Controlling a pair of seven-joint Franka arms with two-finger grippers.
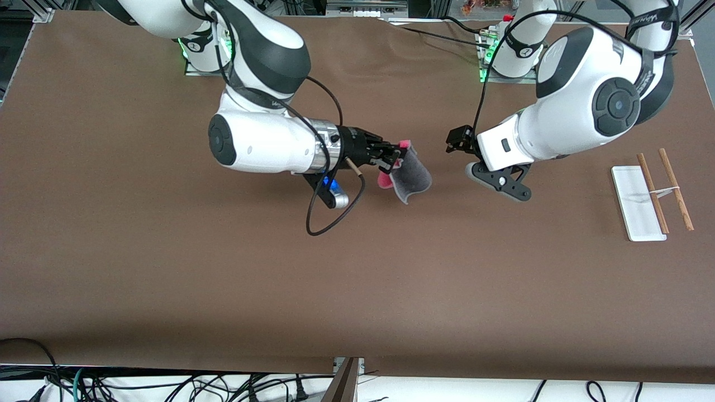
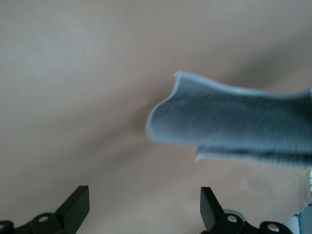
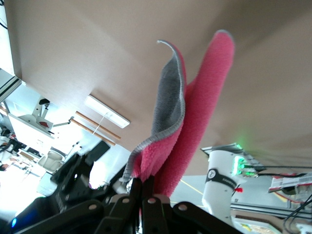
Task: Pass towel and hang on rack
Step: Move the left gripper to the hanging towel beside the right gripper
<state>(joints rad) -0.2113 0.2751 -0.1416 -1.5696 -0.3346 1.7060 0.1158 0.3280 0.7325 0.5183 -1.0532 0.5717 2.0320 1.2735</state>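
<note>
The towel (image 1: 412, 174) hangs in the air over the middle of the table, grey face outward and pink showing at its edge. My right gripper (image 1: 400, 154) is shut on its upper corner. In the right wrist view the pink and grey folds of the towel (image 3: 183, 122) rise from the right gripper (image 3: 147, 187). My left gripper (image 1: 456, 140) hovers open beside the towel, a short gap away, toward the left arm's end. In the left wrist view the towel (image 2: 234, 122) floats past the left gripper (image 2: 145, 207), with nothing between its fingers. The rack (image 1: 651, 192) stands at the left arm's end of the table, also seen as the rack (image 3: 104, 118) in the right wrist view.
A black cable loop (image 1: 335, 215) dangles under the right wrist. The brown table (image 1: 223, 279) stretches wide toward the front camera. Both arm bases stand at the table's back edge, with green lights (image 1: 485, 61).
</note>
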